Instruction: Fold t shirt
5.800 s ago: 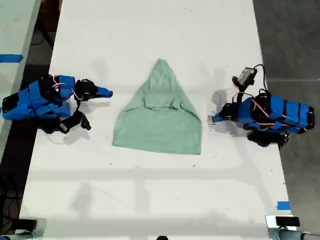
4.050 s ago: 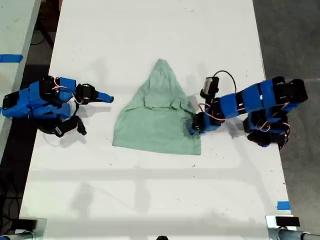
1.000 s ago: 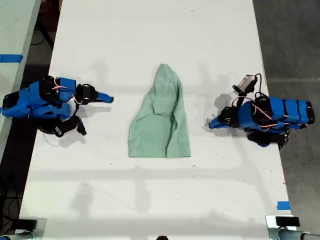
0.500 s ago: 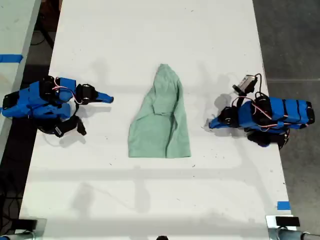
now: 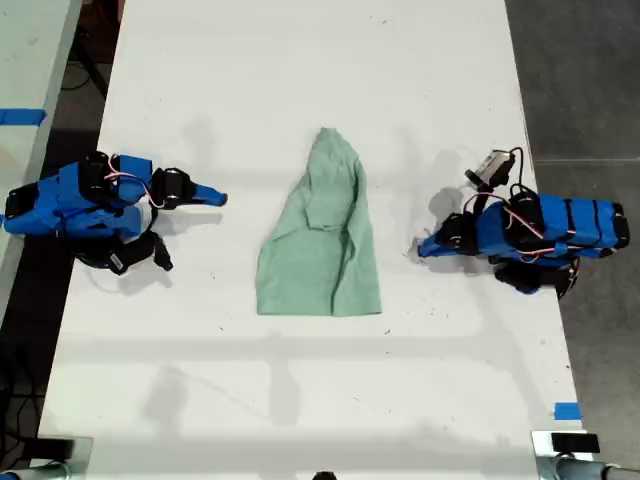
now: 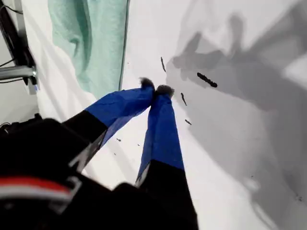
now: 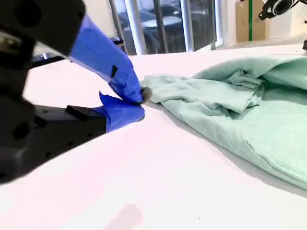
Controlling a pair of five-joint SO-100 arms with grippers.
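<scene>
t shirt [image 5: 322, 235] half-folded, lopsided | my first gripper [image 6: 156, 89] pressed together, empty | my second gripper [image 7: 140, 103] seemingly closed, empty | risk: pinching one layer undoes fold

Both arms are built of bright blue plastic segments joined by black motor blocks, with thin red and white wires looping over their backs. The arm at the exterior view's right [image 5: 540, 232] carries a small grey camera box on a black cable. My first gripper [image 6: 157, 90] has blue tapered fingers with dark tips; my second gripper [image 7: 140, 103] has matching blue fingers on a black body.
</scene>
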